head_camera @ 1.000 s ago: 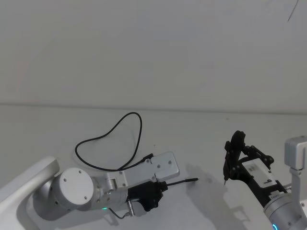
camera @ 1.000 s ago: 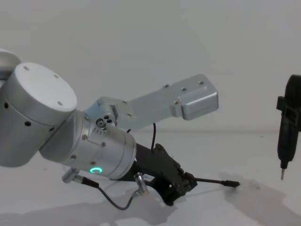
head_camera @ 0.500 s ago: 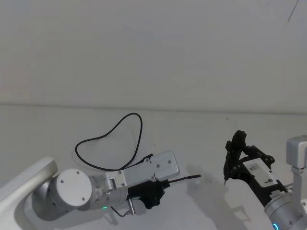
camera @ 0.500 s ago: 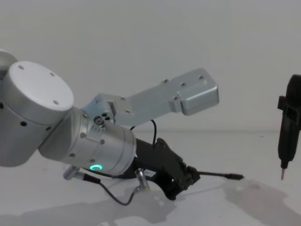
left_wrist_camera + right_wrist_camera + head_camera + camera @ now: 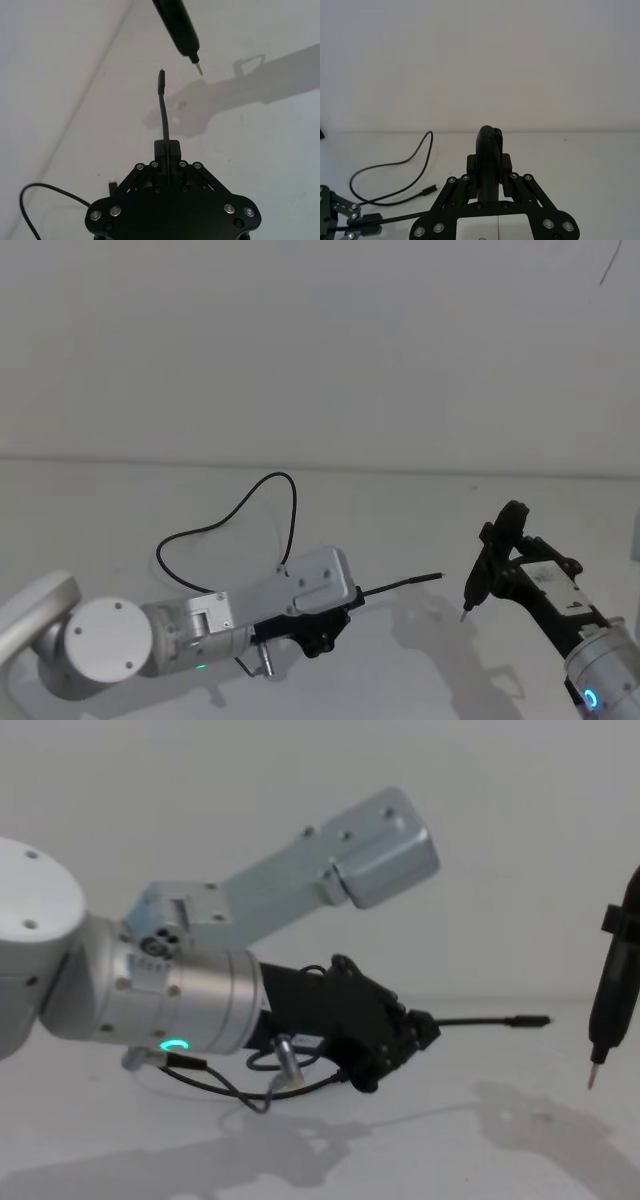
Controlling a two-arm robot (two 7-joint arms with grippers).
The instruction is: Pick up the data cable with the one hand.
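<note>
- Lifted and drawn back toward the left over the last second, the left arm's silver wrist now rides clear of the counter, where before it lay low over it. We read this as the raise that follows a grasp.
- Over on the right, the right pincer is clamped on the slim dark tool. In the head view it has leaned a little toward the middle, with the tool's tip pointing down just right of the cable's end and apart from it.
- Our left pincer is closed tight on the data cable a short way behind its near plug. The left wrist view shows the cord running straight out from between the shut jaws.
- Most of the data cable lies in a loop on the counter, far and left of the left pincer. That loop looks unchanged, so only the gripped end has left the surface.
- As for the near plug, a second ago it rested on the counter and half a second ago it was just off it. Now it stands out level in the air, to the right of the left pincer.
- We judge the pick made but not finished. The loop has yet to follow upward, and so thin a cord could slide through the jaws if the lift is hurried.
</note>
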